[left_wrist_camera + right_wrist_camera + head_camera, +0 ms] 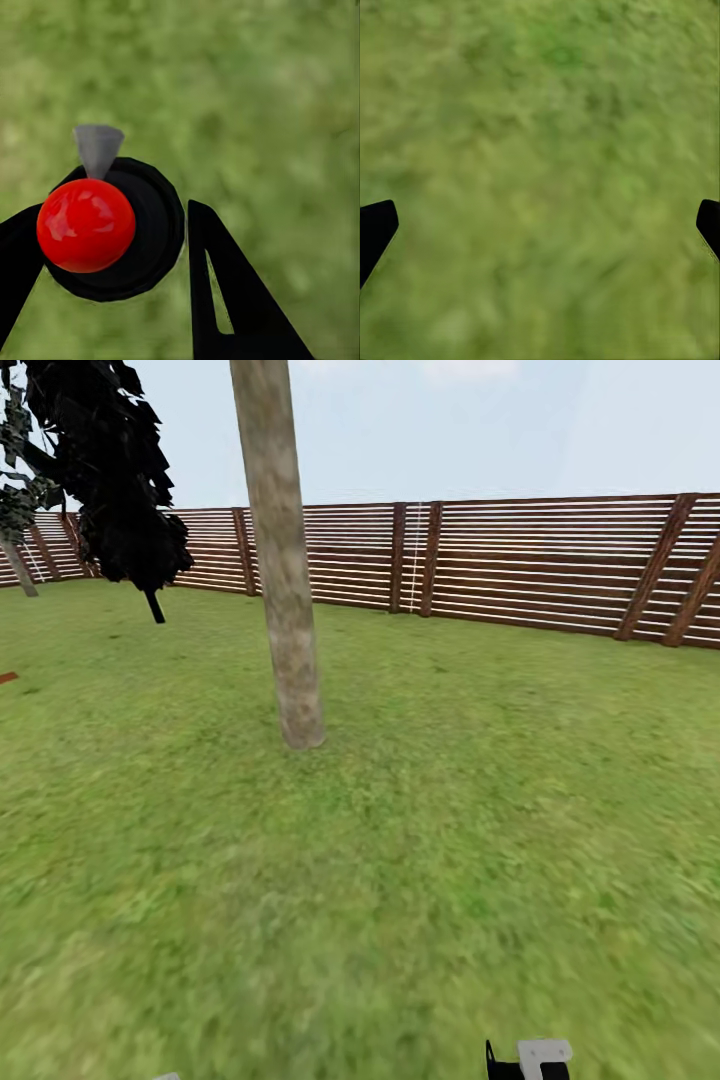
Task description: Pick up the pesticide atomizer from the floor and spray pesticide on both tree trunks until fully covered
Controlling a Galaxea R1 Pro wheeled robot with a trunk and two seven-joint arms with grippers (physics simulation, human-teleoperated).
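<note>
left claw (pixel 112 247) grips atomizer (pixel 112 232) | right claw (pixel 540 225) wide | tree trunk (pixel 283 580) ahead | fence (pixel 540 565) behind

The tree trunk (pixel 280 560) is cut off by the top edge of the head view. The conifer (pixel 110 470) at upper left is cropped by the frame corner. A gripper part (pixel 530 1060) is clipped at the bottom edge. In the right wrist view, the grass (pixel 540 150) is blurred.

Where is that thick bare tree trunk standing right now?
In the head view, the tree trunk rises from the grass left of centre, ahead of the robot, in front of the slatted wooden fence, with a dark conifer farther left.
</note>
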